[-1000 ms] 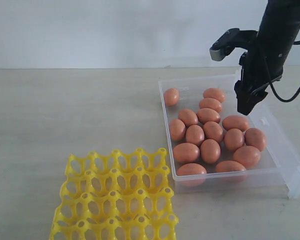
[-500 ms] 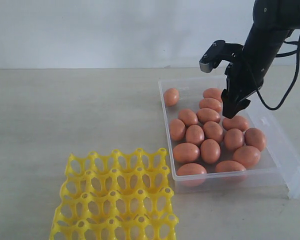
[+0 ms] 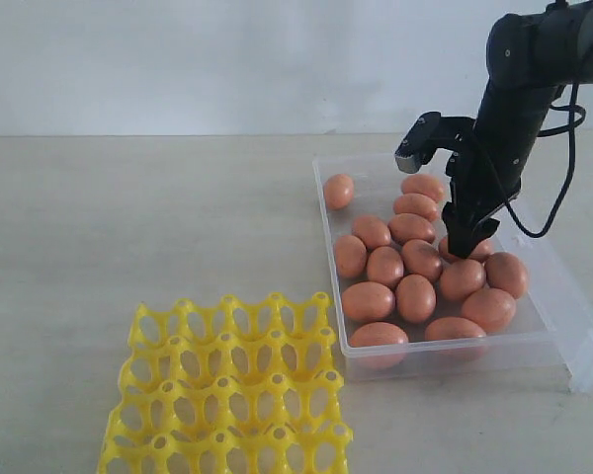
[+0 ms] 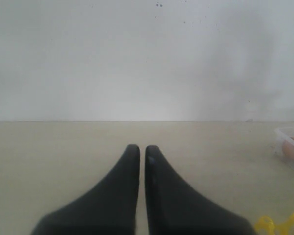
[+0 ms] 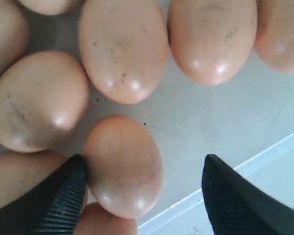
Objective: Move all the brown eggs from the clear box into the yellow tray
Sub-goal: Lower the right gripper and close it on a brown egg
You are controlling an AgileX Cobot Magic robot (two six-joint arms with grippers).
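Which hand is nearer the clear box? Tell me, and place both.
Right. The right hand is down inside the clear box, open astride a brown egg. The left hand is shut, off over the table, with the box's corner only distant in its view.

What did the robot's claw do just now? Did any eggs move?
The right claw came down and leftward in the exterior view, into the clear box. Its open jaws now straddle one brown egg, not gripped yet. The other eggs and the yellow tray stayed put.
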